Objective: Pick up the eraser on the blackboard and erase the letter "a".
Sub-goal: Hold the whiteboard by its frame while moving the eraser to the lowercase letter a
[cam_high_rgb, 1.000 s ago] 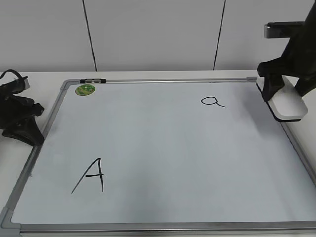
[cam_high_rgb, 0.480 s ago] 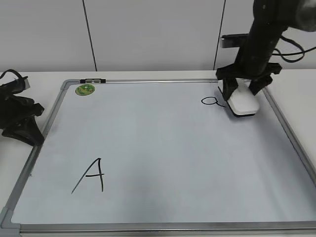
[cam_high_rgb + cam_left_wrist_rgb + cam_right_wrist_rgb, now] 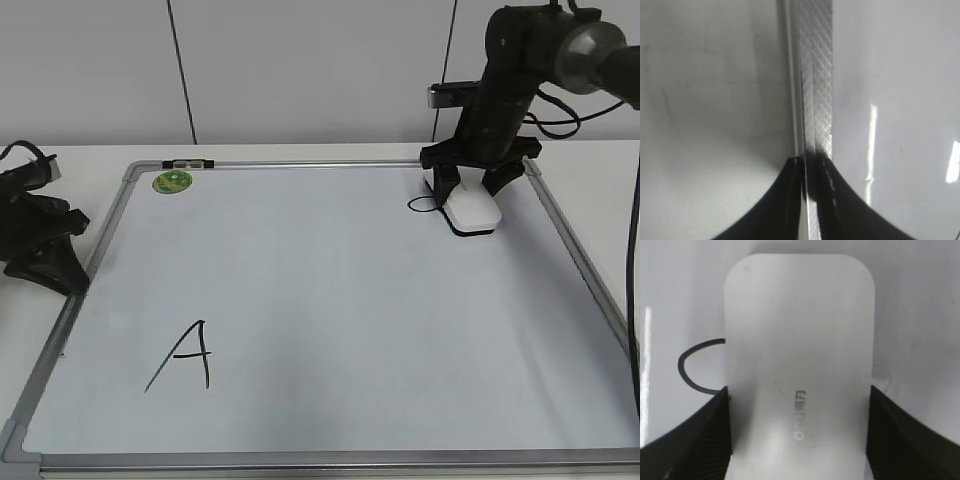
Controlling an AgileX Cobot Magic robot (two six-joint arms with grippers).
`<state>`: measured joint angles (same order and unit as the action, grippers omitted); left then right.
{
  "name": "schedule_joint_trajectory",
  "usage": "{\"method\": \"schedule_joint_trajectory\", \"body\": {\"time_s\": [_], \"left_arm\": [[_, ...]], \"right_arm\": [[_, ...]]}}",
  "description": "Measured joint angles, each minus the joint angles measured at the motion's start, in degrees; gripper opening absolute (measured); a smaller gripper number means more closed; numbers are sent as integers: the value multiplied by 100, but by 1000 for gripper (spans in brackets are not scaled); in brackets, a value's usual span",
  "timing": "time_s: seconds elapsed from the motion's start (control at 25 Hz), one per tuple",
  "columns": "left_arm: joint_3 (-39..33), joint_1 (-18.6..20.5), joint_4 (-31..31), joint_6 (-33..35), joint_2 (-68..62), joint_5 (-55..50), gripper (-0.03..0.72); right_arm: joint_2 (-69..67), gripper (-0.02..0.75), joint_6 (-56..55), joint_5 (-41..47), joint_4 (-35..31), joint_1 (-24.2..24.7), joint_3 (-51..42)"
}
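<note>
My right gripper [image 3: 470, 186] is shut on the white eraser [image 3: 472, 211] and holds it flat on the whiteboard [image 3: 330, 300], over the right part of the small letter "a" [image 3: 420, 205]. In the right wrist view the eraser [image 3: 799, 375] fills the frame between the two black fingers [image 3: 695, 440], and only the left loop of the "a" [image 3: 690, 367] sticks out. My left gripper [image 3: 45, 262] rests at the board's left edge; in the left wrist view its fingers [image 3: 790, 200] are closed together over the grey frame strip [image 3: 815, 75].
A large capital "A" [image 3: 185, 357] is drawn at the board's lower left. A round green sticker [image 3: 172, 181] sits at the top left corner. The grey frame [image 3: 570, 240] runs close above the eraser.
My right gripper has carried the eraser left from the board's right edge onto the "a", now covering its right part and tail. The left arm has not moved.
</note>
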<state>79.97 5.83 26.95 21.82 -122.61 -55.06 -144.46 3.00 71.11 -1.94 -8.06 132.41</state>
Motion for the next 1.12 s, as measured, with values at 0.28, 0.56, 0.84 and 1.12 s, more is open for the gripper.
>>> {"method": "schedule_joint_trajectory", "body": {"time_s": [0.28, 0.56, 0.84, 1.12], "left_arm": [[0, 0, -13, 0, 0, 0, 59], [0, 0, -17, 0, 0, 0, 59], [0, 0, -26, 0, 0, 0, 59], [0, 0, -26, 0, 0, 0, 59]], "right_arm": [[-56, 526, 24, 40, -158, 11, 73], [-79, 526, 87, 11, -204, -144, 85], [-91, 526, 243, -86, -226, -782, 85], [-103, 526, 278, -89, 16, -966, 85]]}}
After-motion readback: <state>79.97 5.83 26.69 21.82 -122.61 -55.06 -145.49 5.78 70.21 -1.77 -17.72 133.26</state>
